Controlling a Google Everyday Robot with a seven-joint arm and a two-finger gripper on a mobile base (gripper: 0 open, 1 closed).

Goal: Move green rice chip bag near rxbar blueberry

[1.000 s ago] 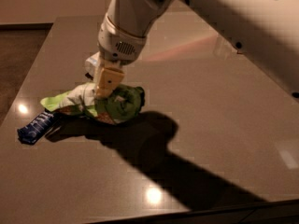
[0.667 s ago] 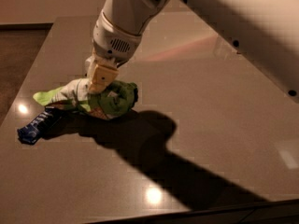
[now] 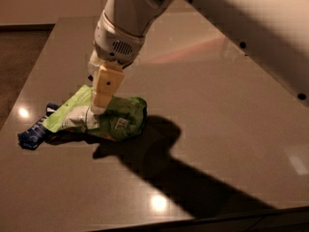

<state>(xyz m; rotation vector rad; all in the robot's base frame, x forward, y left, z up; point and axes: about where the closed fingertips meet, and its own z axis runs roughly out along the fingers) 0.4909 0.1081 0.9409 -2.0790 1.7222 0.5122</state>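
The green rice chip bag (image 3: 121, 119) is a crinkled lime-green bag with a white label panel, low over the left part of the brown table (image 3: 217, 110). My gripper (image 3: 98, 109) comes down from above and is open over the bag's upper left part; one cream finger (image 3: 105, 87) shows in front. The rxbar blueberry (image 3: 31, 137) is a small dark-blue bar lying flat at the bag's left tip. The bag's left end covers part of the bar.
My white arm (image 3: 203, 4) crosses the top right of the view and casts a large dark shadow (image 3: 169, 163) on the table to the right of the bag. The table's left edge (image 3: 29, 76) and front edge (image 3: 193, 220) are near.
My gripper has opened fully over the bag. The bag's left tip now reaches over the blue bar, which has stayed in place.
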